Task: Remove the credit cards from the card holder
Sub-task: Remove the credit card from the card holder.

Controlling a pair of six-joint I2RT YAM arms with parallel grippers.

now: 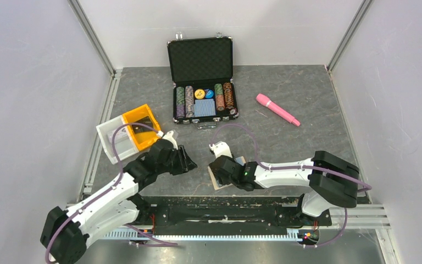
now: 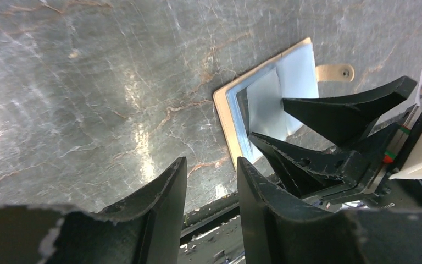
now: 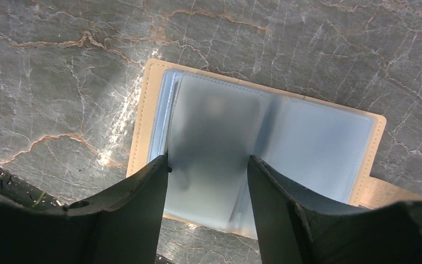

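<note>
The tan card holder [image 3: 307,143] lies open on the grey table near the front edge, blue-grey plastic sleeves facing up and its closing tab [image 3: 384,190] at the right. My right gripper [image 3: 207,159] is open just above it, the fingers straddling a raised sleeve page. No card shows clearly through the cloudy sleeves. In the top view the holder [image 1: 218,180] is mostly hidden under the right gripper [image 1: 222,165]. My left gripper [image 1: 189,162] is open and empty, to the holder's left. The left wrist view shows the holder [image 2: 275,82], the right fingers [image 2: 351,110] and my left gripper [image 2: 211,162].
An open black poker-chip case [image 1: 203,82] stands at the back centre. A pink pen-like stick [image 1: 277,109] lies at the back right. A white and orange bin [image 1: 129,135] sits at the left, close to the left arm. The front rail [image 1: 225,206] runs just below the holder.
</note>
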